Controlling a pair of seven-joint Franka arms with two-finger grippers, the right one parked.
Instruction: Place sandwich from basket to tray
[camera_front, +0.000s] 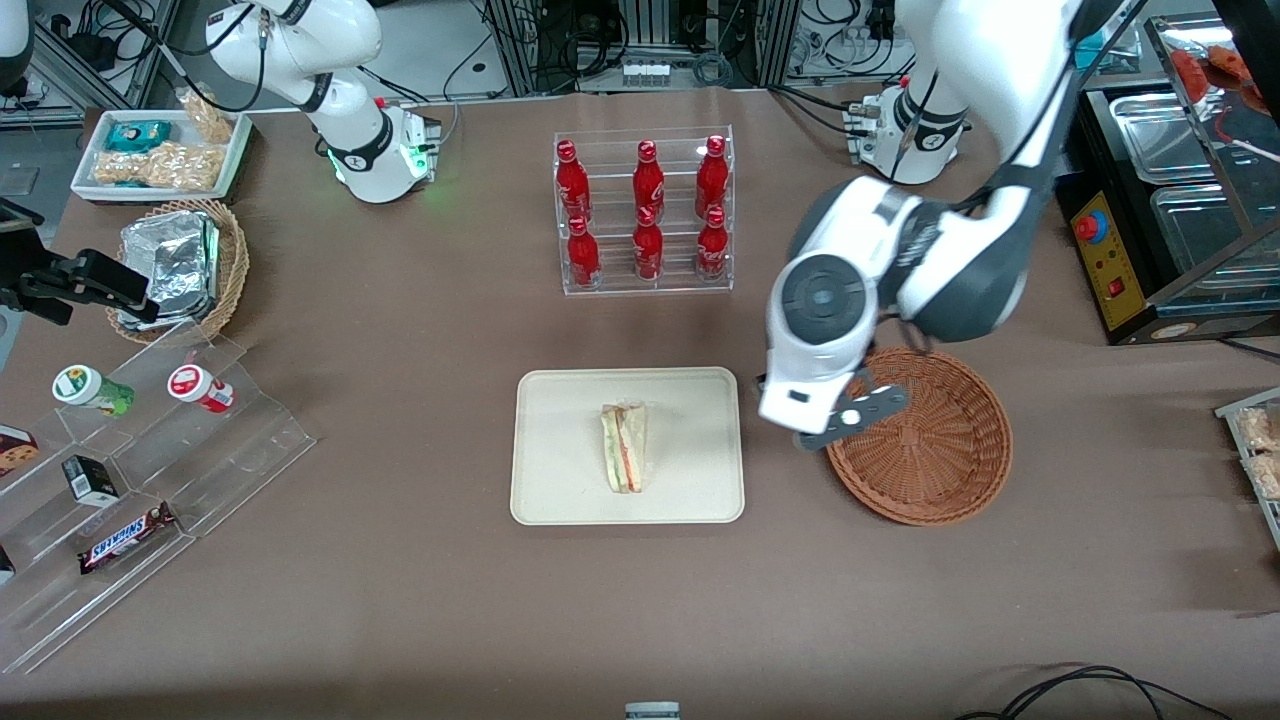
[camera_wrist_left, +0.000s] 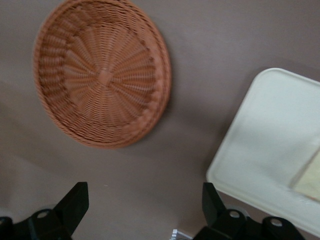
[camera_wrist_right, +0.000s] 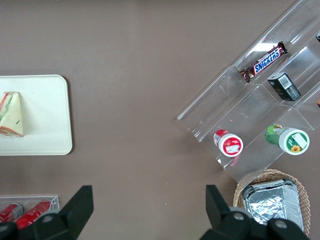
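Observation:
The sandwich (camera_front: 624, 448), a pale bread wedge with orange-red and green layers, lies flat near the middle of the cream tray (camera_front: 560, 490). The round reddish-brown basket (camera_front: 935, 455) stands beside the tray, toward the working arm's end, and holds nothing. My gripper (camera_front: 803, 422) hangs above the bare table between tray and basket, over the basket's rim nearest the tray. In the left wrist view the gripper (camera_wrist_left: 145, 200) is open with only table between its dark fingers (camera_wrist_left: 75, 202); the basket (camera_wrist_left: 102, 75), the tray (camera_wrist_left: 270, 145) and an edge of the sandwich (camera_wrist_left: 311, 179) show there too.
A clear rack of red bottles (camera_front: 645, 215) stands farther from the front camera than the tray. Toward the parked arm's end are a tan basket of foil packets (camera_front: 180, 265), a white snack tray (camera_front: 160, 150) and a clear stepped stand (camera_front: 150, 460) with snacks.

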